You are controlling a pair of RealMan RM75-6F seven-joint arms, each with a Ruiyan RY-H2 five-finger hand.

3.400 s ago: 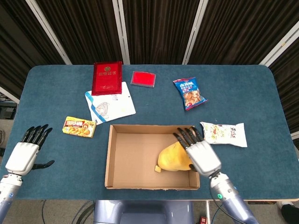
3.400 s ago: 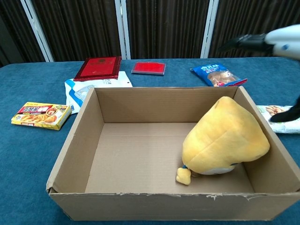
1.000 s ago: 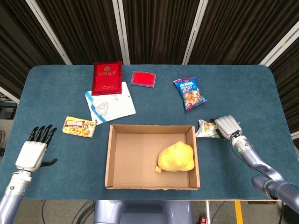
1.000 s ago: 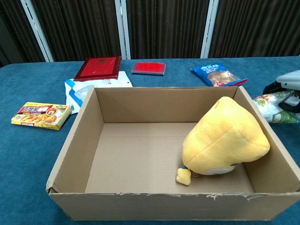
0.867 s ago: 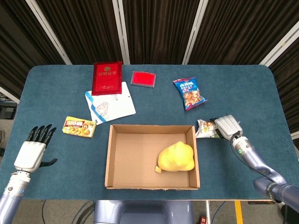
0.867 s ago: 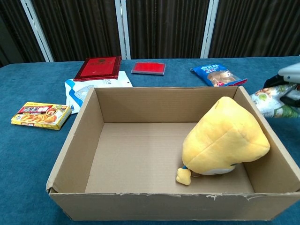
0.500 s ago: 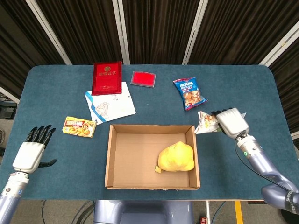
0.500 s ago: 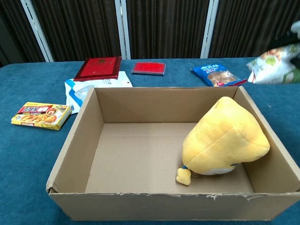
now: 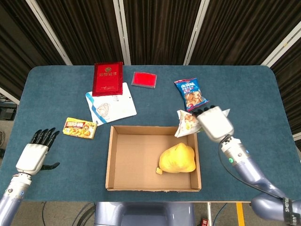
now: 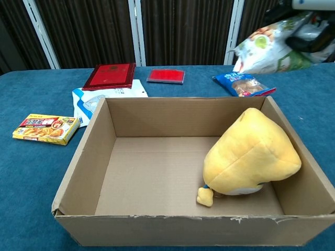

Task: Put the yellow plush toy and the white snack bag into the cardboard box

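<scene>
Head view shows a plain brown cardboard box (image 9: 153, 157), open-topped and rectangular, with a soft, rounded yellow plush toy (image 9: 177, 158) resting in its right half. Above the box's far right corner, the right hand (image 9: 214, 122) grips a crinkled, glossy white snack bag (image 9: 186, 123), lifted clear of the blue felt-like table (image 9: 244, 89). At the table's near left edge, the left hand (image 9: 34, 154) holds nothing, its fingers straight and slightly apart.

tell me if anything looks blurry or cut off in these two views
Chest view: the white snack bag is slightly soft, and the right hand gripping it is cut off at the top right corner. Head view: sharp and evenly lit; the left hand shows whole.
</scene>
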